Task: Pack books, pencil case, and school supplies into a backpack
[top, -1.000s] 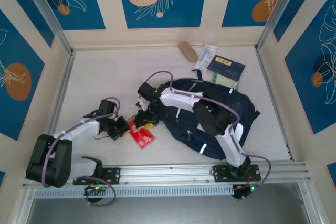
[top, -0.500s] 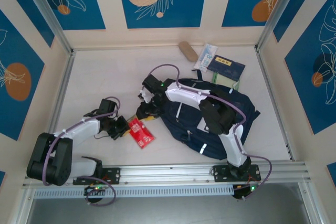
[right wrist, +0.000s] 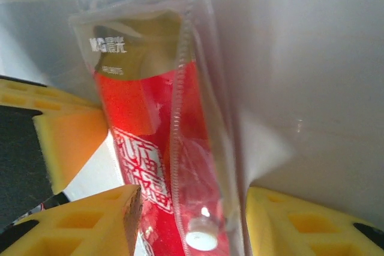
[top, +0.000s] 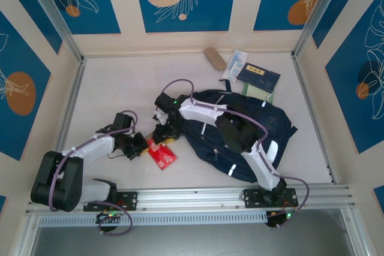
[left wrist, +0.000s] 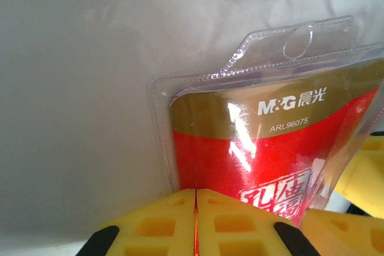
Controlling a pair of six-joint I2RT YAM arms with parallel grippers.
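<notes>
The small red stationery pouch, a red-and-gold insert in a clear plastic sleeve, lies on the tabletop [top: 120, 94] just beside the backpack [top: 279, 127], off its left edge as the top view shows it. The left gripper [left wrist: 195, 199] has its jaws together, clamped on the edge of the sleeve that faces away from the backpack. The right gripper [right wrist: 192, 208] reaches across the backpack to the pouch's nearer end. Its jaws stand apart with the sleeve between them, and no pinch can be read there.

What has changed is the right arm. Half a second ago its wrist was drawn back and up, towards the backpack's far-left corner and clear of the pouch. Now it has come down over the pouch again, much where it was a second ago. The pouch has barely shifted beside the backpack, and the left jaws have stayed clamped throughout.

Judged from this, the two grippers are working out a hold on the pouch, which has not yet started toward the backpack. The backpack's opening cannot be made out under the arm.

The pencil case [top: 214, 58], the school supplies [top: 236, 64] and the navy books [top: 262, 78] lie beyond the backpack's far edge. They are unmoved across the frames, so most of the packing seems to remain.
</notes>
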